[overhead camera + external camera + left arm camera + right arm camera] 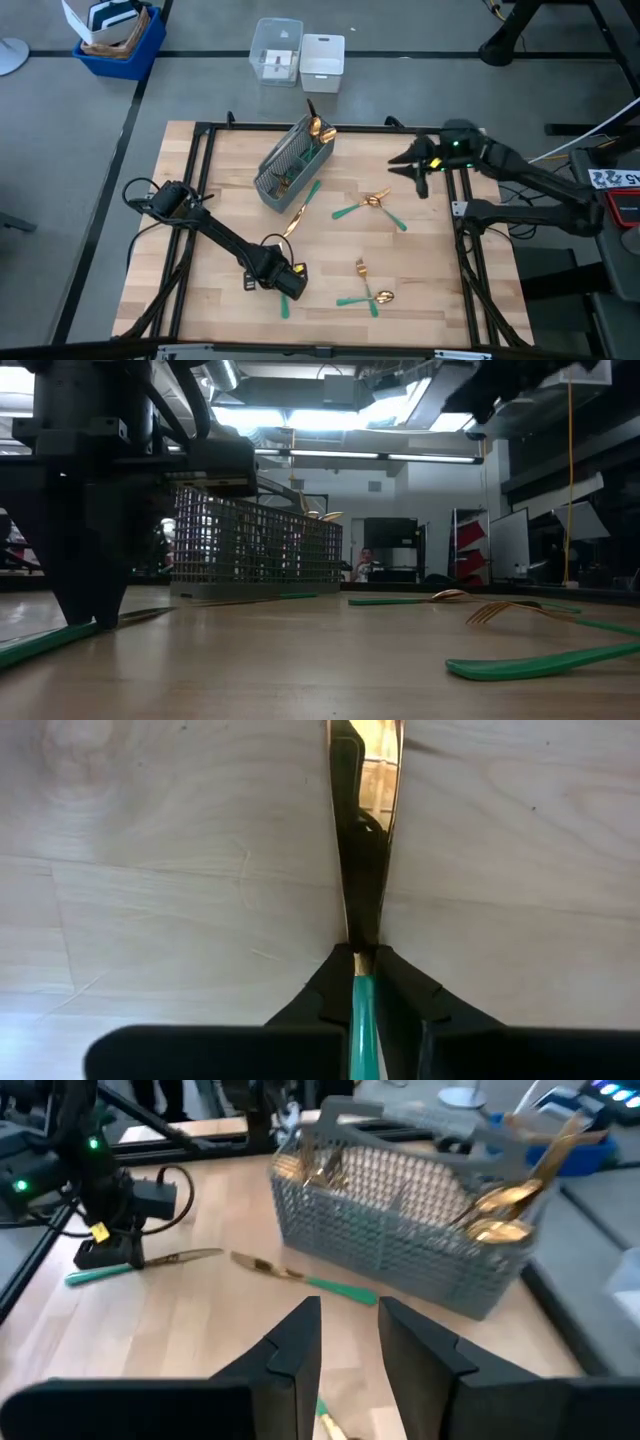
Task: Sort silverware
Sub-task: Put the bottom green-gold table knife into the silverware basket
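High view: left gripper (pixel 287 281) low at table (pixel 430 290) front, clamped on knife (pixel 284 303); caddy (pixel 291 160) well apart, loose silverware (pixel 371 204) between.

Left wrist view: fingers (pixel 400 992) pinch teal handle beside blade; lift straight before swinging.

Right wrist view: right gripper (pixel 349 1342) raised, fingers apart, clear room below.

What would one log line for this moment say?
left tool: down on table, shut on knife | right tool: open, raised beside caddy | loose silverware remains
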